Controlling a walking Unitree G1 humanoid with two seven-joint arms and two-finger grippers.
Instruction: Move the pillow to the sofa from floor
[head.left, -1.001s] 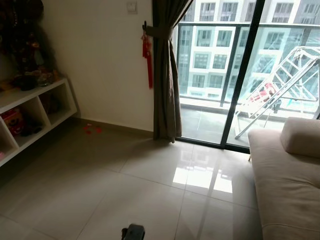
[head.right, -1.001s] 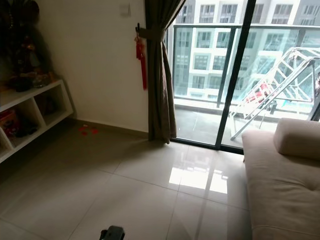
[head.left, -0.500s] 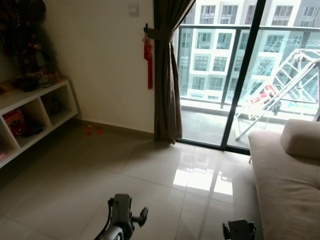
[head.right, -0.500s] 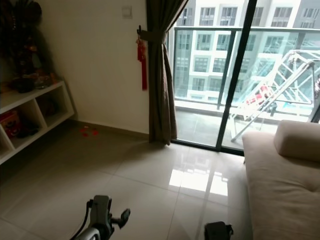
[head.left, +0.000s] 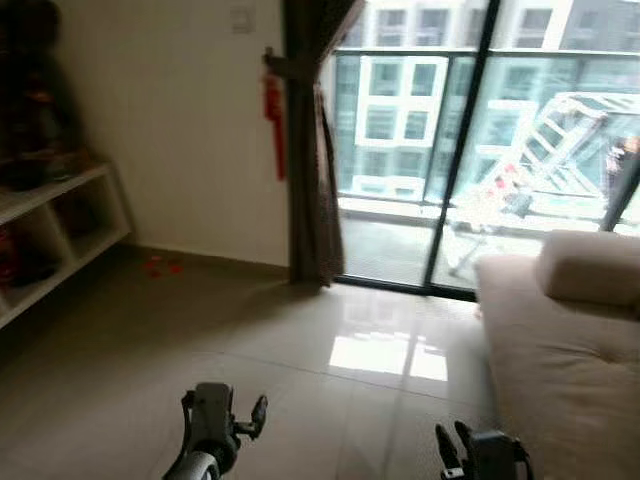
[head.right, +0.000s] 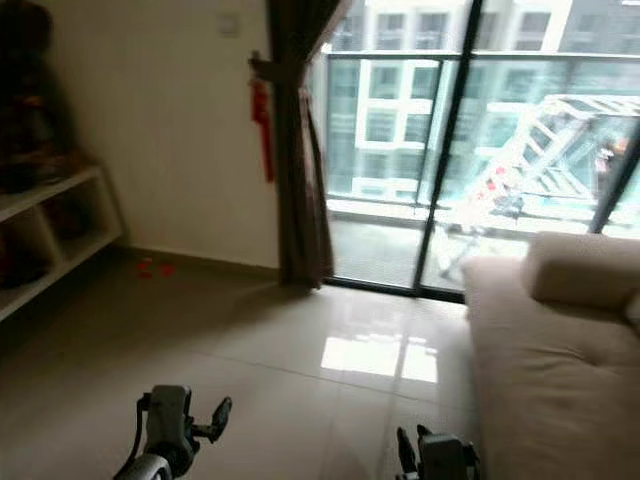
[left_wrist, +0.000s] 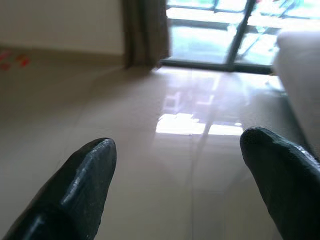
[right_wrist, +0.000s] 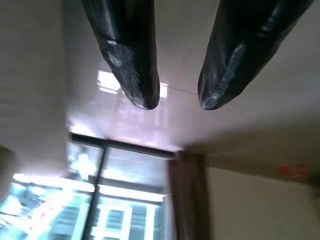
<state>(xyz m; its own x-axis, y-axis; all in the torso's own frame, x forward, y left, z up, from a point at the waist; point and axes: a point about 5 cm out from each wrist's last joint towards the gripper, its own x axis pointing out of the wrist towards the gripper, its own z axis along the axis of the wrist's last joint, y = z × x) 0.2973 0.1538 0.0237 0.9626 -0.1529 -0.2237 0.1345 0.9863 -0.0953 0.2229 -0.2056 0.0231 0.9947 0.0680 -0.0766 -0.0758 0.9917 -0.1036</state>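
Both arms have risen; left tool (left_wrist: 177, 165) wide, right tool (right_wrist: 175, 100) narrow, pillow (head.left: 590, 265) in neither.

The left silver arm's gripper of two long black fingers (left_wrist: 177, 182) is raised at about 7 o'clock in the head views, its wrist housing upright with a small lever jutting toward 2 o'clock. In the left wrist view its two black fingertips (left_wrist: 82, 187) stand wide apart. The right silver arm's black two-fingered gripper (right_wrist: 175, 102) sits lower at about 5 o'clock, just above the bottom edge. Its two tapered fingertips (right_wrist: 132, 75) are parted by a narrow gap, holding nothing.
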